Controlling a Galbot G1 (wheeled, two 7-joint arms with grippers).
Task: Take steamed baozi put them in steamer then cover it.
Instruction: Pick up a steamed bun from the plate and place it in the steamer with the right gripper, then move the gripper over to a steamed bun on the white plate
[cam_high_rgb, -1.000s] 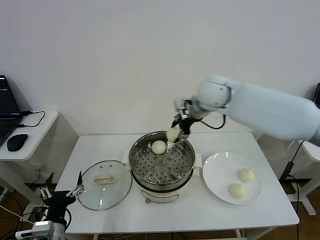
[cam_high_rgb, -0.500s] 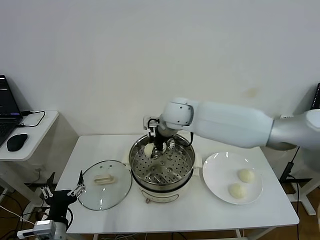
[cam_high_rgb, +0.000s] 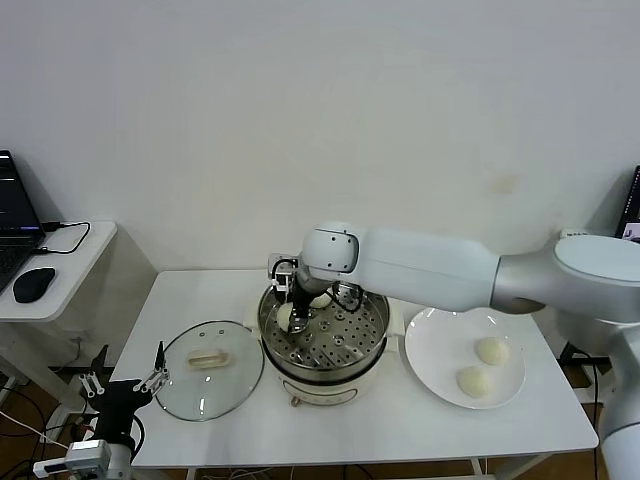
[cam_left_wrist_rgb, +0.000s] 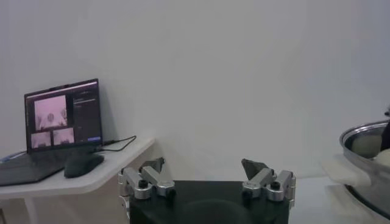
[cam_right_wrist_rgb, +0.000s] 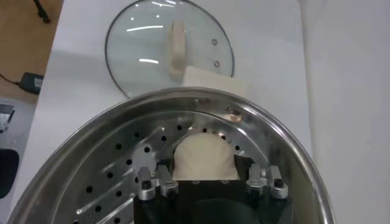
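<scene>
Since a moment ago the right gripper (cam_high_rgb: 290, 318) has swung down from above the back rim to the left side of the steamer (cam_high_rgb: 323, 335), low over the perforated tray. A steamed baozi (cam_right_wrist_rgb: 204, 157) sits between its fingers (cam_right_wrist_rgb: 155, 182); they bracket the bun closely, though whether they press it or have just let go is hard to say from the wrist view. I can make out a second bun in the pot, just behind the gripper (the arm covers part of it). Two more baozi (cam_high_rgb: 491, 350) lie on the white plate (cam_high_rgb: 437, 342) right of the steamer. The cover (cam_high_rgb: 208, 368) lies flat on the table (cam_high_rgb: 400, 425), left of the pot, just beside it. At the table's near-left corner the left gripper (cam_high_rgb: 124, 383) is parked with its jaws spread wide, holding nothing.
</scene>
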